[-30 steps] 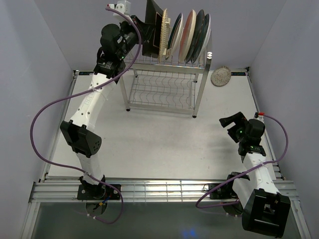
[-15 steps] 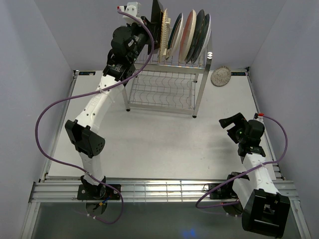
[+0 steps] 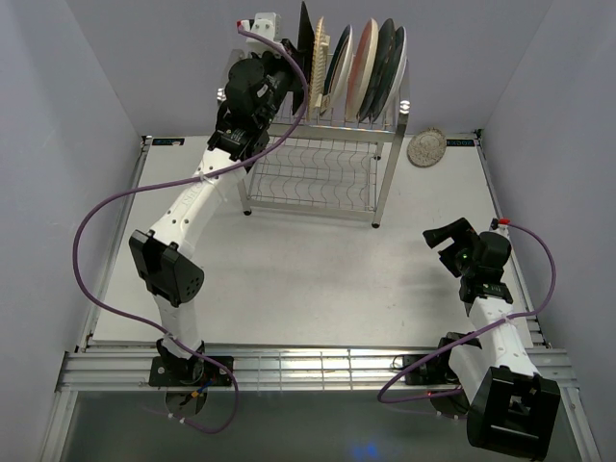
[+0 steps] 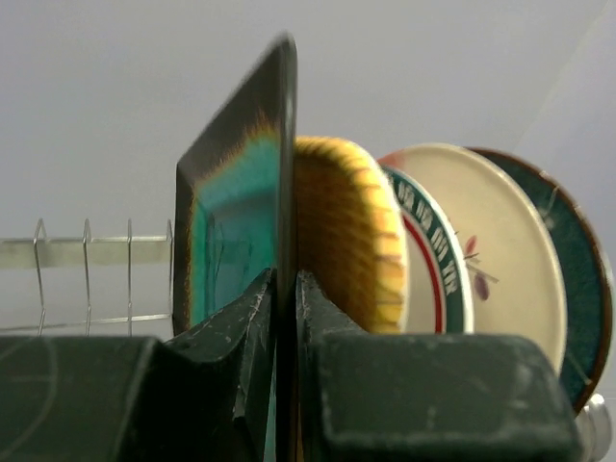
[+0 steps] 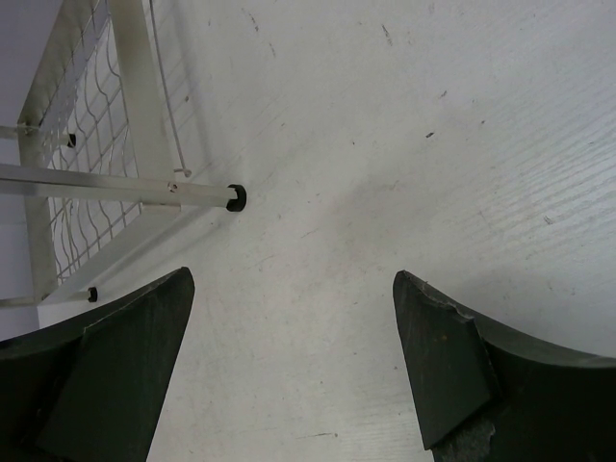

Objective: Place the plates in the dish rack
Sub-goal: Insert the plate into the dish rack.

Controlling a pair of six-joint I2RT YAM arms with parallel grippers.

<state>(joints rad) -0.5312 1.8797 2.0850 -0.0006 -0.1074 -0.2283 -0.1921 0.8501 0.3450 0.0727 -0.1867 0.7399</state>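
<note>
The steel dish rack (image 3: 318,164) stands at the back of the table. Several plates stand upright on its top tier. My left gripper (image 3: 289,69) is shut on the edge of the brown square plate with teal centre (image 3: 304,37), holding it upright at the left end of the row. In the left wrist view the gripper (image 4: 286,289) pinches this plate (image 4: 226,221), close beside the yellow woven plate (image 4: 342,231), then the green-rimmed plate (image 4: 428,241) and a cream plate (image 4: 505,260). The small silver-grey plate (image 3: 426,147) lies on the table right of the rack. My right gripper (image 3: 445,241) is open and empty.
The right wrist view shows my open right gripper (image 5: 294,279) over bare table, with the rack's lower shelf and a front foot (image 5: 234,197) at the upper left. The left arm's purple cable (image 3: 106,207) loops over the left side. Walls close in on three sides.
My left gripper has carried the brown square plate right and down, bringing it in next to the yellow plate on the top tier. The right arm has not moved.
</note>
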